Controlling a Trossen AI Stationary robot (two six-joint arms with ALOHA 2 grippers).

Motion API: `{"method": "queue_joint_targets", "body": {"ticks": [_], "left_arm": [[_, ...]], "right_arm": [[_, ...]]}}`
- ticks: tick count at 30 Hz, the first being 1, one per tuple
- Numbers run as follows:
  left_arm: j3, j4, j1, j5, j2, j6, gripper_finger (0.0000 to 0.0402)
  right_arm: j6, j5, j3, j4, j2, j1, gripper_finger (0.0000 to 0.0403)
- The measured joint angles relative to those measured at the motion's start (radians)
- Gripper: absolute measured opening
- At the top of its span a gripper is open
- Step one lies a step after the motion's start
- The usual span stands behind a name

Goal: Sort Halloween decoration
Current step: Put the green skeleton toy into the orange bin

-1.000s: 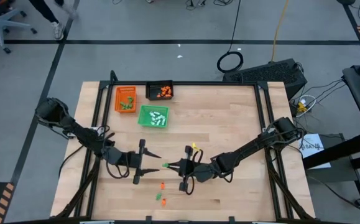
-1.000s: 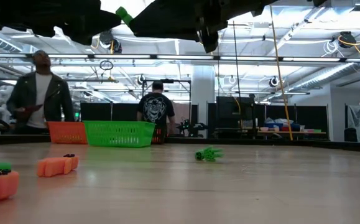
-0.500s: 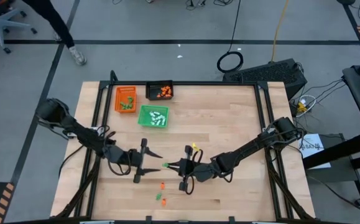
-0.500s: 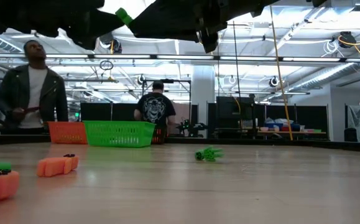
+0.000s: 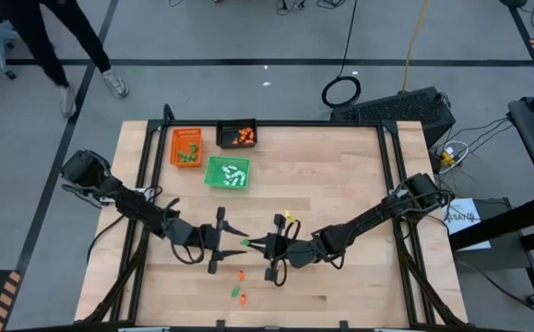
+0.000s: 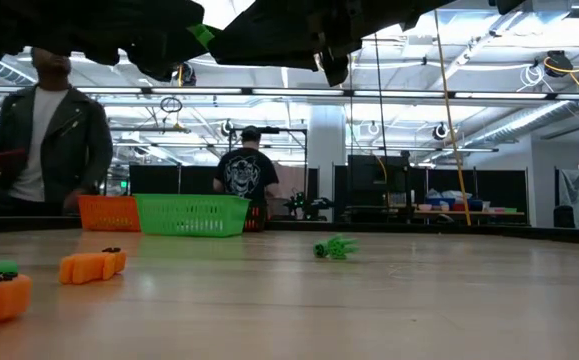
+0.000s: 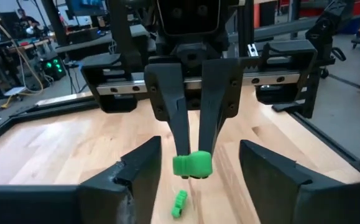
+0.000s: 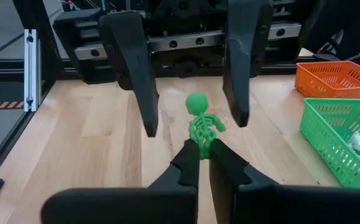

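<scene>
My right gripper [image 5: 248,244] sits above the middle of the wooden bench [image 5: 340,175], toward the near edge, its fingers [image 8: 189,163] pressed together on a small green plastic skeleton figure [image 8: 201,124] — pinched at the legs, the round head standing clear of the tips. In the left wrist view the same figure [image 7: 191,165] shows as a green lump at the ends of those two dark fingers [image 7: 176,121].

My left gripper [image 5: 234,242] faces it from the left side of the bench, fingers [image 8: 136,71] spread wide and standing either side of the green figure, not touching it as far as I can see.

Loose pieces on the bench: a small green one [image 7: 178,203] lies on the wood just below the held figure; two orange pieces [image 5: 241,275] and a green piece [image 5: 243,298] lie near the near edge, below the grippers. A small yellow tag is fixed to my right gripper.

Three small rectangular plastic trays stand at the far left corner: an orange tray [image 5: 176,157] holding green pieces, a black tray [image 5: 222,132] holding orange pieces, and a green tray [image 5: 213,183] holding white pieces — this last just nearer than the other two.

A person in a dark jacket [image 6: 44,130] stands beyond the bench's far edge; another, back turned [image 6: 246,175], is farther off.
</scene>
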Motion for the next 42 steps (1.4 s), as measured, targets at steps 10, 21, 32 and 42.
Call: {"method": "queue_joint_targets", "body": {"ticks": [10,21,32,42], "left_arm": [[0.0,-0.01,0.0,-0.001,0.0,0.001,0.0122],[0.0,-0.021,0.0,-0.003,0.0,0.01,0.0021],[0.0,-0.073,-0.004,0.001,-0.043,0.037,0.002],[-0.001,-0.165,-0.073,0.118,-0.096,0.834,0.0021]], "right_arm": [[-0.004,0.0,0.0,0.0,0.0,0.0,0.0],[-0.003,-0.005,0.0,-0.003,0.0,0.002,0.001],[0.079,0.047,0.0,-0.149,-0.002,0.037,0.0108],[0.262,0.044,0.0,-0.319,-0.002,0.082,0.0126]]}}
